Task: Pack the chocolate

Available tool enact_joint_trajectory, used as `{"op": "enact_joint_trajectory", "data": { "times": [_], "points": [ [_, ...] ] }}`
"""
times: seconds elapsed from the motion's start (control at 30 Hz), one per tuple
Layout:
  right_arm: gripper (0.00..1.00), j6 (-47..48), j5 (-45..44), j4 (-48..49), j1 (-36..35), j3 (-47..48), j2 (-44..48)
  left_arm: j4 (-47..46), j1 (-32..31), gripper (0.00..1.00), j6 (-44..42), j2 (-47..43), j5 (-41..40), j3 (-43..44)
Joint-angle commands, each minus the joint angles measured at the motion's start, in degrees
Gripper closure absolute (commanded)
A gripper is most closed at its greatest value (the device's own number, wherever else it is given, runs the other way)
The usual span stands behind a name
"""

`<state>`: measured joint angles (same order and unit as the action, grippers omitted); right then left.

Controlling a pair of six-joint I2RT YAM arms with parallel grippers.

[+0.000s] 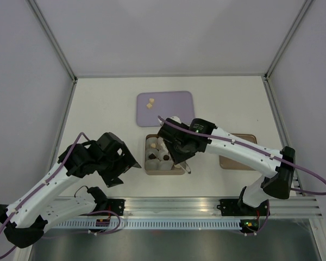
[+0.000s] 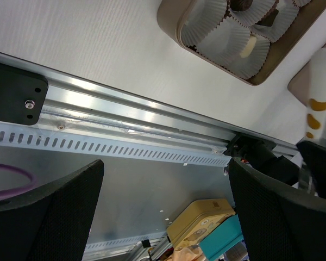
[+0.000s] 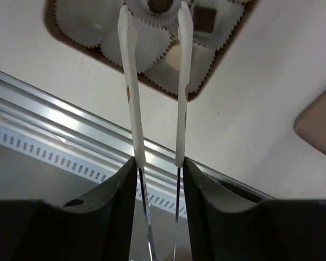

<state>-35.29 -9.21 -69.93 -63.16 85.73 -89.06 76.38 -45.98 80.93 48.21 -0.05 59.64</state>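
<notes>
Right wrist view: right gripper (image 3: pixel 158 163) clamped on tongs (image 3: pixel 131 81), tips apart and empty above box (image 1: pixel 164 172). Chocolate (image 1: pixel 150 102): two pale pieces on purple tray (image 1: pixel 174 111) beyond box, others in box cups (image 3: pixel 152 49). Left gripper (image 2: pixel 165 182) spread wide, left of box. Hazard: tongs snagging cups, spilling packed pieces.

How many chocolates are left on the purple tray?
2, both pale: one chocolate and another beside it, near the purple tray's far-left corner. The right arm covers the tray's near edge, so more may be hidden.
</notes>
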Motion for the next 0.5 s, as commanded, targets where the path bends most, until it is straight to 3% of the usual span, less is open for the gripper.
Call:
{"op": "enact_joint_trajectory", "data": {
  "times": [0.0, 0.23, 0.47],
  "points": [
    [0.57, 1.18, -3.79, -1.52, 0.05, 10.05, -1.55, 0.96, 0.19, 0.0, -0.15, -0.48, 1.2, 1.18],
    [0.57, 8.9, -3.79, -0.47, 7.34, 25.43, -12.88, 1.05, 0.19, 0.0, -0.42, 0.22, 1.28, 1.8],
    [0.57, 17.26, -3.62, 2.69, 15.78, 45.99, -33.07, 0.96, 0.19, 0.0, -0.68, 0.57, 0.32, 2.5]
  ]
}}
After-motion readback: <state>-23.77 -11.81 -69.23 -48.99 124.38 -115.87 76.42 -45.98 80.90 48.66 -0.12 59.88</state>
